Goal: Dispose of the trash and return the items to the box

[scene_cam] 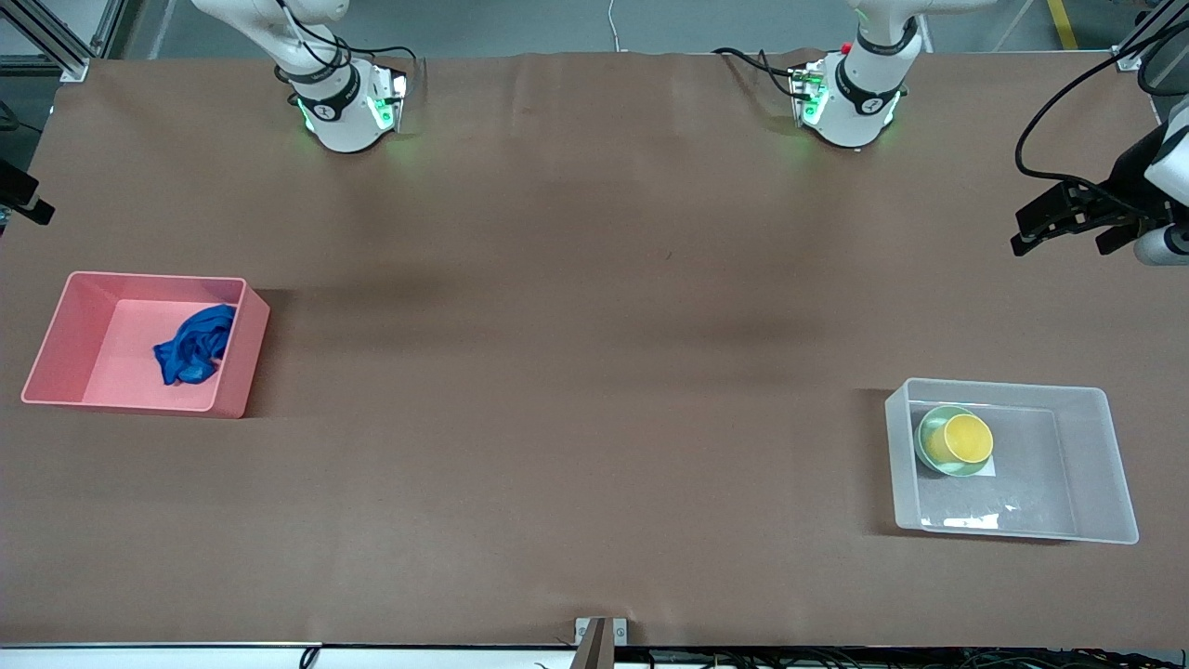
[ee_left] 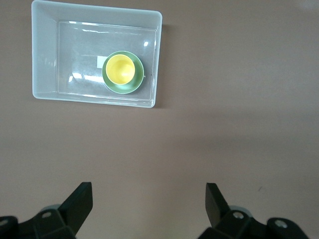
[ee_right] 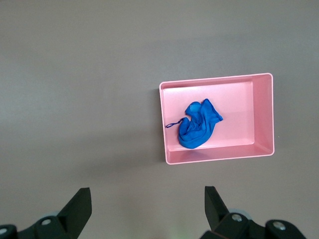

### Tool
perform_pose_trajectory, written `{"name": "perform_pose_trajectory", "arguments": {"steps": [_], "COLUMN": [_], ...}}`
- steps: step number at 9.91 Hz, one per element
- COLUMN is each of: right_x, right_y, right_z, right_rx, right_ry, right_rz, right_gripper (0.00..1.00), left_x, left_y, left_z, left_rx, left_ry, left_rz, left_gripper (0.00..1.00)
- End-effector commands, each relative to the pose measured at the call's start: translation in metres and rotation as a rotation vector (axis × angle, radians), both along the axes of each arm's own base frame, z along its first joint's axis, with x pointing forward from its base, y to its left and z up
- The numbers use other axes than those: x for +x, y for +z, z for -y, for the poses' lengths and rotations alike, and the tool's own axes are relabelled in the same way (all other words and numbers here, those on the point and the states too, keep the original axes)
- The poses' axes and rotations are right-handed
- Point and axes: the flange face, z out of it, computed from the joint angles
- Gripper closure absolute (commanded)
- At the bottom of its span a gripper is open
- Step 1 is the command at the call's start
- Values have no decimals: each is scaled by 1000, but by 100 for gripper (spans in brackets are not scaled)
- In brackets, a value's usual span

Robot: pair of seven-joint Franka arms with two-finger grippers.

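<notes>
The blue cloth wad (scene_cam: 195,346) lies in the pink bin (scene_cam: 65,334) toward the right arm's end of the table. In the right wrist view the cloth (ee_right: 197,127) lies in that bin (ee_right: 261,114), its string against one wall. The yellow cup (scene_cam: 966,439) sits in the mint-green bowl (scene_cam: 932,455) inside the clear box (scene_cam: 1096,465). The left wrist view shows the cup (ee_left: 120,68), the bowl (ee_left: 112,85) and the box (ee_left: 45,50). My left gripper (ee_left: 149,196) is open, empty and high over bare table. My right gripper (ee_right: 148,199) is also open, empty and high.
The brown table cover (scene_cam: 594,372) runs between the two bins. The arm bases stand along the edge farthest from the front camera. The left hand (scene_cam: 1059,232) shows at one edge of the front view, and part of the right hand (scene_cam: 28,204) at the other.
</notes>
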Motion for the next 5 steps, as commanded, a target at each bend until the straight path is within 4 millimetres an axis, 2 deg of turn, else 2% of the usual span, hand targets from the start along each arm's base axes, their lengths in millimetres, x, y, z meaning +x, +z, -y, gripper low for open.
{"name": "perform_pose_trajectory", "arguments": {"steps": [1,5], "right_x": [-1,-1], "right_y": [0,0], "right_z": [4,4], "right_rx": [-12,-12], "right_ry": [6,6], "right_rz": [-4,-4], "right_gripper": [0,0], "left_x": [-8,-8], "left_y": [-13,-11], "left_z": [-1,-2], "left_rx": [26,22], "left_ry": [-95,-49], "left_rz": [-31,-30], "left_gripper": [0,0]}}
